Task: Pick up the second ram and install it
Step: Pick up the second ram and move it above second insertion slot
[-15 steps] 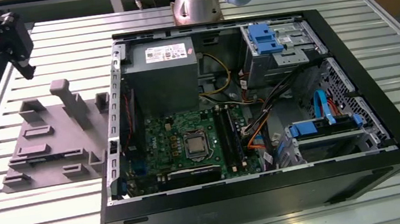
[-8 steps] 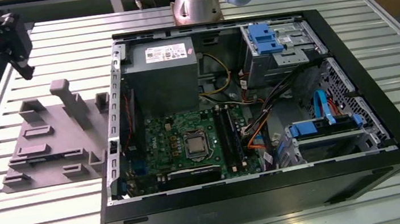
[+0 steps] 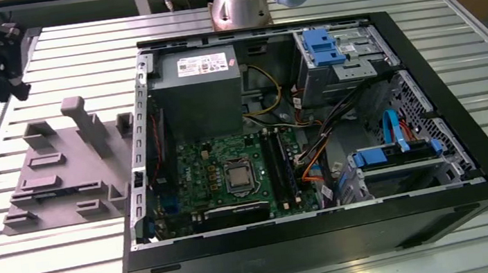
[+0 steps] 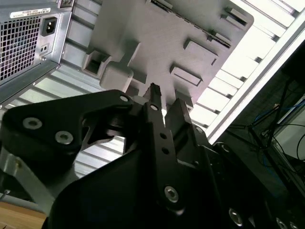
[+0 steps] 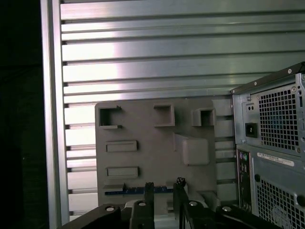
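Slats of pale metal make up the table [image 3: 72,255]. On it, toward the exterior view's left, sits a grey holder block [image 3: 63,179] with raised posts and shallow pockets. Just beside it, to the right, lies an open computer case [image 3: 332,244]. Inside, a grey power supply [image 3: 191,90] sits at the far end and the green motherboard [image 3: 206,165] lies nearer the camera. The arm's base [image 3: 241,1] rises behind the case.

In the first wrist view, the second ram [image 5: 116,192] shows as a thin blue strip standing on edge in a slot along one edge of the holder block. The gripper [image 5: 164,187] hovers at that strip's end, its two black fingers [image 5: 149,190] parted with a clear gap and nothing clasped between them. The tips do not touch the ram. The second wrist view shows the same parted tips pointing at the block.
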Action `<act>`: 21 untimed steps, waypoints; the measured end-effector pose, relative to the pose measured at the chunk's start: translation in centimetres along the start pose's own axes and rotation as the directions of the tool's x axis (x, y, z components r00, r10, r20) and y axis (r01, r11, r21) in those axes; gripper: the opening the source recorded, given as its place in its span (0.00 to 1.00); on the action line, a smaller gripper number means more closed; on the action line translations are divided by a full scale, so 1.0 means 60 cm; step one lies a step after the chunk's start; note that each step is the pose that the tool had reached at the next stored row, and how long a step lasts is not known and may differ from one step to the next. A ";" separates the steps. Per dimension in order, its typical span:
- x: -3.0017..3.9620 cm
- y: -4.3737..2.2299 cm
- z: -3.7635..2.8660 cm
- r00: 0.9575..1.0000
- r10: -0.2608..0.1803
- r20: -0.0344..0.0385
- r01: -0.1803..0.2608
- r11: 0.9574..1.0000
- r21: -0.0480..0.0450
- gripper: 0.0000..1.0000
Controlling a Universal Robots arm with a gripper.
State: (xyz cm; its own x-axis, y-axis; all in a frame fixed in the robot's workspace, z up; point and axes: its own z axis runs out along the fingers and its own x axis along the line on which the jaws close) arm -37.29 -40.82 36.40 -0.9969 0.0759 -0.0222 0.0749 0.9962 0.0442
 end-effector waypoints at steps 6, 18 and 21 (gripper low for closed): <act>0.000 0.000 0.000 1.000 0.000 0.000 0.000 1.000 0.000 0.11; 0.001 0.000 0.000 0.999 -0.042 -0.002 0.042 0.999 -0.001 0.11; 0.001 0.000 0.000 0.998 -0.059 -0.003 0.059 0.998 -0.001 0.11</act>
State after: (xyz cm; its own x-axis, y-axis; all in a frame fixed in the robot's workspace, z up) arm -37.34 -40.81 36.38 -0.9996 0.0173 -0.0222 0.0163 0.9989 0.0442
